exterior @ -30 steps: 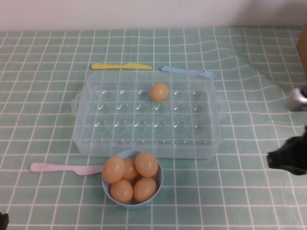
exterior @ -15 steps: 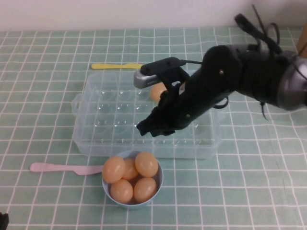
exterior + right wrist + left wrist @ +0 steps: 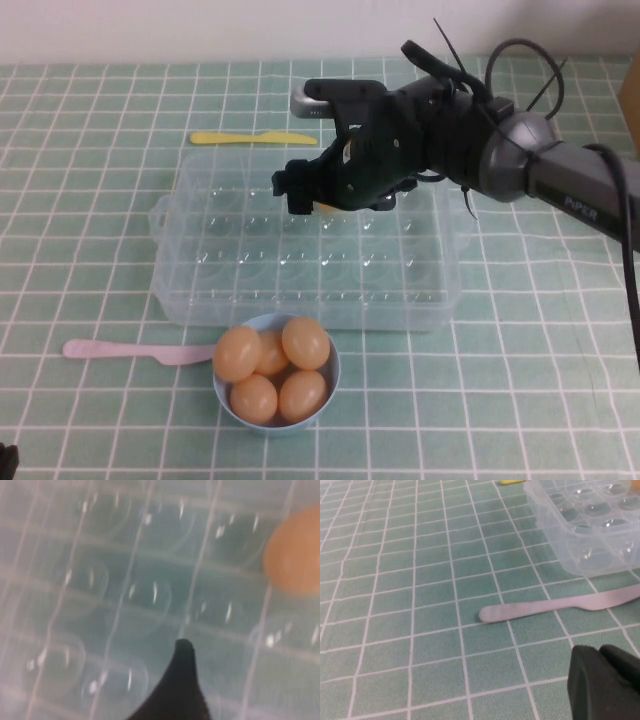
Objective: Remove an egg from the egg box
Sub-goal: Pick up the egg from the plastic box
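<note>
The clear plastic egg box lies mid-table. One orange-tan egg sits in a back-row cell; in the high view only a sliver of it shows under my right gripper, which hangs low over that part of the box. In the right wrist view the egg lies off to one side of the gripper's black tip, over empty cells, and nothing is held. My left gripper is shut and empty, parked above the cloth at the front left.
A light-blue bowl holding several eggs stands just in front of the box. A pink plastic knife lies front left and also shows in the left wrist view. A yellow knife lies behind the box.
My right arm swung in from the table's right edge across the box. Its gripper moved from the box's front middle back to the egg's cell, covering the egg.
</note>
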You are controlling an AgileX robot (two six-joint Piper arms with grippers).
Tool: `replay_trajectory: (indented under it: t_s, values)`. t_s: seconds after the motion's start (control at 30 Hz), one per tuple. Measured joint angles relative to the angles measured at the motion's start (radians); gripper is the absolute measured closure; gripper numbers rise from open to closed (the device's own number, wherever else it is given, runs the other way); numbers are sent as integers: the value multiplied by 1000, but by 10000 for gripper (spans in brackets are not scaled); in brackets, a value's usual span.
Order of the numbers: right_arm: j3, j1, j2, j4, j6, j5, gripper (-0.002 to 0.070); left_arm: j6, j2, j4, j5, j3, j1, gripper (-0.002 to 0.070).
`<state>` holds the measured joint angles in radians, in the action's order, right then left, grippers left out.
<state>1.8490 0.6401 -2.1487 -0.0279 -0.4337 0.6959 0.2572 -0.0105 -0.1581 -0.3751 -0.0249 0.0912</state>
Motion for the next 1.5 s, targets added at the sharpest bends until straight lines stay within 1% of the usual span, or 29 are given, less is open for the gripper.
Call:
replay_trajectory:
  t_s: [0.03, 0.1, 0.27, 0.57, 0.8, 1.13, 1.5]
  values:
    - [1, -5, -9, 7, -12, -31, 108, 0, 0, 0, 0, 0, 0, 679]
    - [2, -9, -24, 11, -26, -91, 86, 0, 0, 0, 0, 0, 0, 679]
    - [5, -16, -57, 33, -41, -157, 70, 0, 0, 0, 0, 0, 0, 679]
    - [5, -52, -78, 103, -118, -210, 67, 0, 0, 0, 0, 0, 0, 679]
    - [8, -54, -99, 107, -118, -239, 67, 0, 0, 0, 0, 0, 0, 679]
    - [77, -59, -149, 131, -118, -211, 67, 0, 0, 0, 0, 0, 0, 679]
    - [91, -59, -180, 137, -118, -221, 67, 0, 0, 0, 0, 0, 0, 679]
